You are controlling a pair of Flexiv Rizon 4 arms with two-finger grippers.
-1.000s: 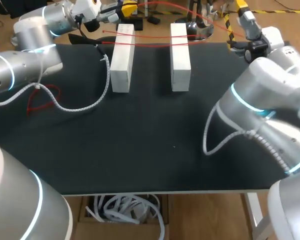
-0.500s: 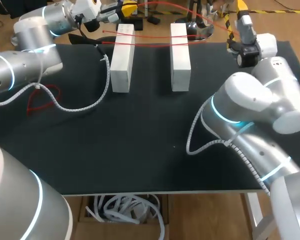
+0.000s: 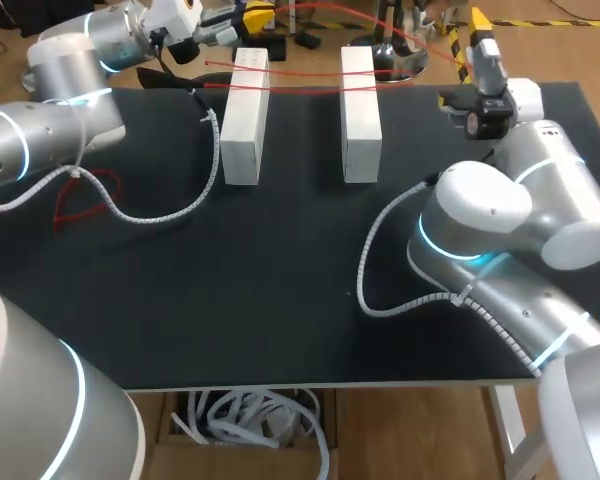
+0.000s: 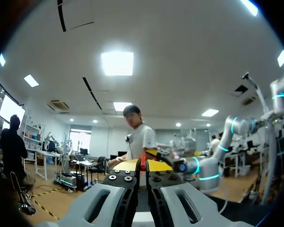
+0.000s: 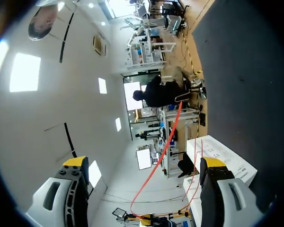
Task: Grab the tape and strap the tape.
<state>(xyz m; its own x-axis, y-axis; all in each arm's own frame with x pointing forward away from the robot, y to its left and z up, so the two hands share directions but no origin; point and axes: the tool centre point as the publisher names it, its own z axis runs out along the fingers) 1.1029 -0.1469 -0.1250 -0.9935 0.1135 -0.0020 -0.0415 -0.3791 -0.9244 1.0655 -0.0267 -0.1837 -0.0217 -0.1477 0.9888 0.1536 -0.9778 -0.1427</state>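
Tape (image 3: 295, 88) unmoved, pinched by left end effector (image 4: 143, 164); right end effector (image 5: 144, 163) spread, swung inward.

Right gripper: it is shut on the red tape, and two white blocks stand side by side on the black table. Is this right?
Not quite. The right gripper is open: the right wrist view shows its fingers wide apart, neither touching the red tape seen between them. The two white blocks do stand side by side on the black table.
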